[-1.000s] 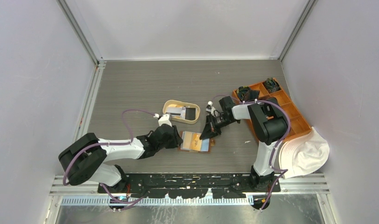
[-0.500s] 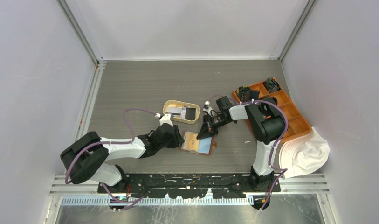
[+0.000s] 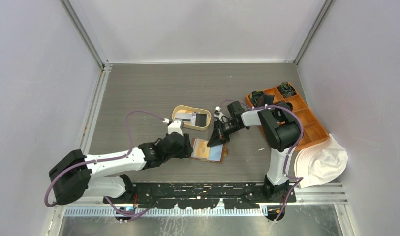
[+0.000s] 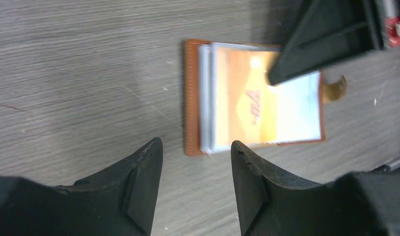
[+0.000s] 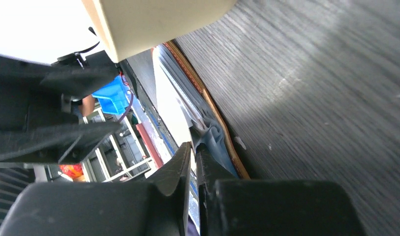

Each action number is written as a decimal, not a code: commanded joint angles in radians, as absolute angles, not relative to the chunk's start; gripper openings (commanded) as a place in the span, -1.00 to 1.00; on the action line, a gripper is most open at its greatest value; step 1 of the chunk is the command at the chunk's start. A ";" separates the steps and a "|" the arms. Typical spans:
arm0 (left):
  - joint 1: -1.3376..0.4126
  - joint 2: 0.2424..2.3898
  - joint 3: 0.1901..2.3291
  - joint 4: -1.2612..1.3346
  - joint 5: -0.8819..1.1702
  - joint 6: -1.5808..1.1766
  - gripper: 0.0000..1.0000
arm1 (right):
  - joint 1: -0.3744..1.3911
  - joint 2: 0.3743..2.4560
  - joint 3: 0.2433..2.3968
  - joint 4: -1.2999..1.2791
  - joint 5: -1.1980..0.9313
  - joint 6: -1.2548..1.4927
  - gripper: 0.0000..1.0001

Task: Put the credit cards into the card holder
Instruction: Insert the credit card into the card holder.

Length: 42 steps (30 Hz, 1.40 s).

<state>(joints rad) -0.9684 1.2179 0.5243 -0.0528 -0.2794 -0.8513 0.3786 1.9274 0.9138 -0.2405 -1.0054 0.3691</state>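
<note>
Plain pale walls [image 3: 198, 29] close in three sides of a grey wood-grain table [image 3: 138, 88]; metal posts [image 3: 84, 34] stand in the far corners. Light is soft, even.

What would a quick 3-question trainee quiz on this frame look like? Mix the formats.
1. True or false: the left gripper is clamped on the card holder.
2. The orange-and-blue card lies: A) in the left gripper's jaws; B) on the open card holder; C) under the card holder.
3. Short answer: which other container has cards in it?

Key
1. False: its jaws stand open, with nothing pinched between them.
2. B.
3. The cream oval tray, with a black card inside.
</note>
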 commanded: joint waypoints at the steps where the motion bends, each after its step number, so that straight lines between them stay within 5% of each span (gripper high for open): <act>1: -1.094 1.213 0.654 -0.214 -0.469 -0.790 0.04 | 0.382 1.940 0.943 -0.254 -0.965 0.346 -0.75; 11: -1.219 1.460 0.818 -0.005 -0.353 -0.759 -0.53 | 0.383 1.949 0.949 -0.265 -0.960 0.337 -0.75; 24: -1.223 1.734 1.005 0.007 -0.366 -0.737 -0.49 | 0.383 1.953 0.956 -0.277 -0.963 0.331 -0.75; 42: -1.222 1.743 1.002 -0.136 -0.499 -0.740 -0.26 | 0.383 1.954 0.960 -0.286 -0.966 0.325 -0.63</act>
